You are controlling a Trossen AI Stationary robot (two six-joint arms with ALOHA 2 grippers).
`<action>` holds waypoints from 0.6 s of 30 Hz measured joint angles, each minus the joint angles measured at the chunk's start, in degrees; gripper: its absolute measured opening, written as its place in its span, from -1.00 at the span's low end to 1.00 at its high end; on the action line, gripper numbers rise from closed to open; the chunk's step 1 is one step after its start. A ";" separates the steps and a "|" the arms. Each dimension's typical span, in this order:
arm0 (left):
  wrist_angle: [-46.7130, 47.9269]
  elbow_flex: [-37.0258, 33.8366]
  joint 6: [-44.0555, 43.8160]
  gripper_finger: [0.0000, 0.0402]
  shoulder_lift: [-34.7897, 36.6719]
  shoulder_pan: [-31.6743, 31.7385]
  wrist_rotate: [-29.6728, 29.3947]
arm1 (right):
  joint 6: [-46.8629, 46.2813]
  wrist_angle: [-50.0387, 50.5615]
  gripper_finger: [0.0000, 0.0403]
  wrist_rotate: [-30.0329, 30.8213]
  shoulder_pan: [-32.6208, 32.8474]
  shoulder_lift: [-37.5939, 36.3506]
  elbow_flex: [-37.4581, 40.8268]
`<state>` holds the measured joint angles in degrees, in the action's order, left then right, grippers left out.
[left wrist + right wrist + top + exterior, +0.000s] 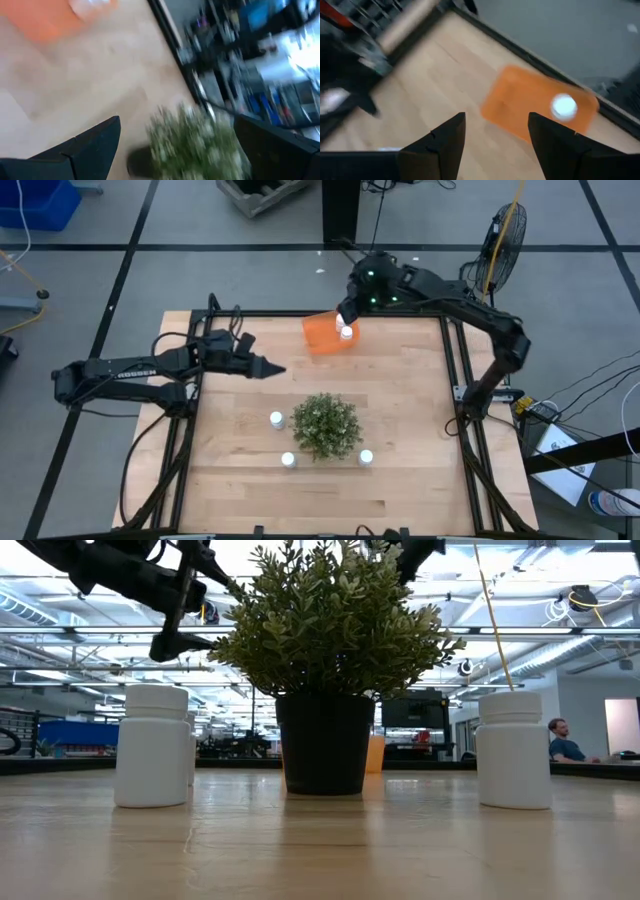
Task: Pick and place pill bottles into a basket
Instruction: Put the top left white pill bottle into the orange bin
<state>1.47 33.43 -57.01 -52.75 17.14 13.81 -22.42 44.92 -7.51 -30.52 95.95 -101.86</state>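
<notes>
Beyond the wooden table (400, 400) we see a large hall with ceiling pipes and a seated person (563, 739) far off. We take the plant (326, 425) at the table's middle as our landmark.

The right gripper (346, 315) hangs over the orange basket (320, 336), which sits at the table's far edge, behind the plant. In its wrist view we see its fingers (445, 140) parted with nothing between them. Two pill bottles stand in the basket. The right arm bends from its post at the right side across the far edge.

The left gripper (270, 368) hovers left of and behind the plant, above the table, fingers (95, 142) spread wide and empty. Its arm stretches in level from the left side.

We count three more pill bottles standing close around the plant: one (276, 419) just left of it, one (288, 460) at its near left, and one (366, 458) at its near right.
</notes>
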 joint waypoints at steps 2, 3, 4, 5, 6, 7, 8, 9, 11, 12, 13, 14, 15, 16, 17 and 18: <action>1.20 0.00 0.12 0.97 0.00 -1.04 2.57 | -1.08 -2.13 0.02 0.53 0.80 -2.44 1.05; 1.83 0.00 0.58 0.97 0.00 -1.71 2.87 | -1.80 -3.08 0.02 1.49 1.34 -3.51 1.56; 2.31 0.00 1.27 0.97 0.00 -2.38 2.85 | -2.45 -4.22 0.02 2.54 1.73 -4.53 2.17; 2.92 0.00 2.08 0.97 0.00 -3.08 2.57 | -3.05 -5.08 0.03 3.59 2.08 -5.55 2.91; 3.31 0.00 2.70 0.97 0.00 -3.81 2.28 | -3.82 -5.72 0.03 4.72 2.45 -6.53 3.78; 3.37 0.00 3.11 0.97 0.00 -4.56 2.19 | -4.63 -6.53 0.03 5.80 2.76 -7.23 4.70; 3.58 0.00 3.45 0.97 0.00 -5.29 2.22 | -5.42 -7.34 0.03 6.19 3.06 -7.84 5.55; 4.12 0.00 3.52 0.97 0.00 -6.15 2.26 | -6.09 -7.90 0.03 6.25 3.27 -8.34 6.47; 6.55 0.00 3.50 0.97 0.00 -8.16 1.54 | -7.74 -9.06 0.02 6.19 3.94 -8.85 8.31; 8.37 0.00 3.58 0.97 0.00 -9.16 0.83 | -8.74 -10.00 0.02 6.18 4.36 -9.12 9.22; 10.24 0.00 3.84 0.97 0.00 -10.25 -0.33 | -9.68 -10.44 0.02 6.09 4.77 -9.38 10.05; 12.35 0.00 3.90 0.97 0.00 -11.34 -1.83 | -10.14 -10.65 0.02 5.99 5.46 -9.52 10.81; 14.55 0.00 4.08 0.97 0.00 -12.31 -3.55 | -10.45 -11.54 0.02 6.00 6.08 -9.58 11.57; 16.56 0.00 4.56 0.97 0.00 -13.22 -5.05 | -10.91 -12.67 0.02 5.99 6.66 -9.59 12.35; 18.06 0.00 5.07 0.97 0.00 -14.16 -6.38 | -11.30 -13.37 0.03 5.99 7.19 -9.59 13.27; 18.92 0.00 5.67 0.97 0.00 -15.13 -7.79 | -11.41 -13.68 0.03 5.96 7.69 -9.57 14.13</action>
<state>20.38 33.43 -51.34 -52.75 2.01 6.02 -33.83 31.24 -1.55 -22.83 86.38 -87.73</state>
